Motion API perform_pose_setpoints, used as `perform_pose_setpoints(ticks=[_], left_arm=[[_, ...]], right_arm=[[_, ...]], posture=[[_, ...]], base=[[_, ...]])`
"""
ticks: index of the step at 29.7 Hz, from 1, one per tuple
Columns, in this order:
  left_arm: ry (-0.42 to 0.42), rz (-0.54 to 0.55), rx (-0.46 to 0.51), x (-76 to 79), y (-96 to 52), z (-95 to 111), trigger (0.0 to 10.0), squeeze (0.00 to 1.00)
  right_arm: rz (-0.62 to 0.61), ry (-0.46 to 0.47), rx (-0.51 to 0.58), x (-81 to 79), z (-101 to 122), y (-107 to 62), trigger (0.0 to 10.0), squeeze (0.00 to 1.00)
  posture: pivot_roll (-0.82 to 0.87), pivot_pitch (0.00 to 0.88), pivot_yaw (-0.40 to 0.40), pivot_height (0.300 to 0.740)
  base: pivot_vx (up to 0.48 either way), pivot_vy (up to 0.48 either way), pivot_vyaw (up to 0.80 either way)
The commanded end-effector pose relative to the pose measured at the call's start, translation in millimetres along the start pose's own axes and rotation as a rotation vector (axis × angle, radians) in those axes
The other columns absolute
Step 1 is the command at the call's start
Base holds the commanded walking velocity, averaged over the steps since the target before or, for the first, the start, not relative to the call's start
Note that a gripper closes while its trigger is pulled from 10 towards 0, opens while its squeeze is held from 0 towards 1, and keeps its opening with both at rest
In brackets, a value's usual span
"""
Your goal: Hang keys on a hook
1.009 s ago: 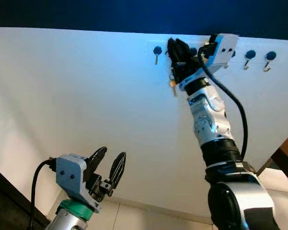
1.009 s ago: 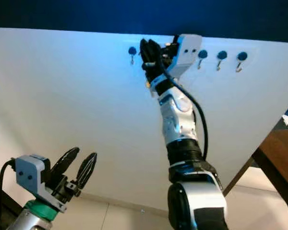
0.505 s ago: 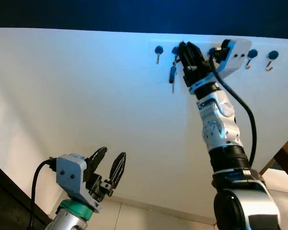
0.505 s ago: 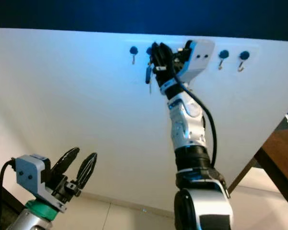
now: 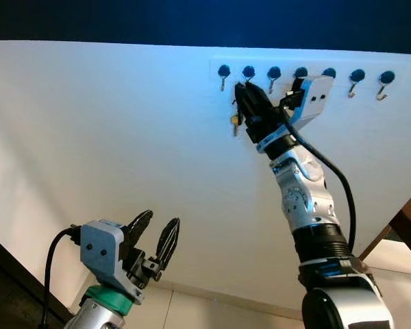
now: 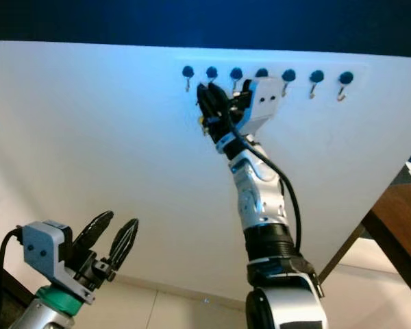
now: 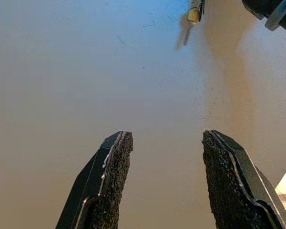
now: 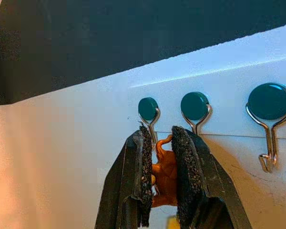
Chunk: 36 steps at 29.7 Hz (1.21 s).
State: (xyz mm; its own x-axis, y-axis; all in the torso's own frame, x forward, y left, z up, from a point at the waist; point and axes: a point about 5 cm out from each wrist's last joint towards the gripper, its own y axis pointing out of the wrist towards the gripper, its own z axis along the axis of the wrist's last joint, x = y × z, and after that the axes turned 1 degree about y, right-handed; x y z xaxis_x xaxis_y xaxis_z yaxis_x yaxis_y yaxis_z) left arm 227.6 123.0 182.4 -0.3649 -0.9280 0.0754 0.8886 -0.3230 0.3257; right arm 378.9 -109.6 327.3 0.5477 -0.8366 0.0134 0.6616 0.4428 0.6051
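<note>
The right gripper (image 5: 241, 103) is raised against a white wall (image 5: 109, 137), its black fingers clamped on a bunch of keys with an orange fob (image 8: 164, 179). Just above its fingertips runs a row of round teal-capped metal hooks (image 5: 301, 74). The left gripper (image 5: 155, 236) waits low, fingers parted, holding nothing.

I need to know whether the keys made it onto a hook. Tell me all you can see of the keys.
The keys are not on a hook: they sit clamped in the right gripper, just below the row of blue-capped hooks on the white wall. An orange piece shows between the black fingers; a yellowish bit hangs underneath. Finer detail is hidden.
</note>
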Motion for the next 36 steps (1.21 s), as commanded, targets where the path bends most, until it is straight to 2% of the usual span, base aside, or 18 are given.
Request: perform_pose_setpoints(ticks=[1,3,5,6,7,10,15,19,26,35,36], left_arm=[[0.000,0.001,-0.021,-1.2,-1.9,-3,10.0,0.00],[0.000,0.001,-0.021,-1.2,-1.9,-3,10.0,0.00],[0.003,-0.002,-0.027,-1.3,-2.2,-4,10.0,0.00],[0.003,-0.002,-0.027,-1.3,-2.2,-4,10.0,0.00],[0.005,-0.003,-0.033,-1.3,-2.5,-5,10.0,0.00],[0.005,-0.003,-0.034,-1.3,-2.6,-5,10.0,0.00],[0.006,-0.008,-0.040,-0.9,-3.0,-6,10.0,0.00],[0.008,-0.010,-0.042,-0.6,-2.9,-6,10.0,0.00],[0.009,-0.008,-0.041,-0.3,-3.0,-6,10.0,0.00],[0.006,-0.009,-0.042,-0.1,-3.4,-6,10.0,0.00],[0.005,-0.006,-0.039,-0.3,-3.0,-6,10.0,0.00]], right_arm=[[0.029,-0.002,-0.022,-4.8,-4,-0.7,10.0,0.00],[0.029,-0.002,-0.022,-4.8,-4,-0.7,10.0,0.00],[0.088,-0.032,-0.096,-12.5,-15,-3.9,10.0,0.00],[0.088,-0.032,-0.096,-12.5,-15,-3.9,10.0,0.00],[0.128,-0.055,-0.161,-17.8,-24,-7.7,10.0,0.00],[0.134,-0.058,-0.173,-18.7,-26,-8.6,10.0,0.00],[0.196,-0.134,-0.233,-26.5,-36,-13.4,10.0,0.00],[0.236,-0.134,-0.232,-34.2,-36,-11.8,10.0,0.00],[0.253,-0.139,-0.241,-38.1,-38,-13.6,10.0,0.00],[0.229,-0.123,-0.218,-37.6,-33,-12.1,10.0,0.00],[0.174,-0.105,-0.166,-32.3,-26,-7.3,10.0,0.00]], posture=[[-0.12,0.086,0.130,0.740],[-0.12,0.086,0.130,0.740],[-0.13,0.079,0.130,0.740],[-0.13,0.079,0.130,0.740],[-0.13,0.079,0.130,0.740],[-0.13,0.079,0.130,0.740],[-0.13,0.071,0.133,0.740],[-0.13,0.069,0.133,0.740],[-0.12,0.068,0.132,0.740],[-0.12,0.068,0.132,0.740],[-0.13,0.072,0.133,0.740]], base=[[0.000,0.000,0.00],[0.000,0.000,0.00],[0.000,0.000,0.00],[0.000,0.000,0.00],[0.000,0.000,0.00],[0.000,0.000,0.00],[0.000,0.000,0.00],[0.000,0.000,0.00],[0.000,0.000,0.00],[0.000,0.000,0.00],[0.000,0.000,0.00]])
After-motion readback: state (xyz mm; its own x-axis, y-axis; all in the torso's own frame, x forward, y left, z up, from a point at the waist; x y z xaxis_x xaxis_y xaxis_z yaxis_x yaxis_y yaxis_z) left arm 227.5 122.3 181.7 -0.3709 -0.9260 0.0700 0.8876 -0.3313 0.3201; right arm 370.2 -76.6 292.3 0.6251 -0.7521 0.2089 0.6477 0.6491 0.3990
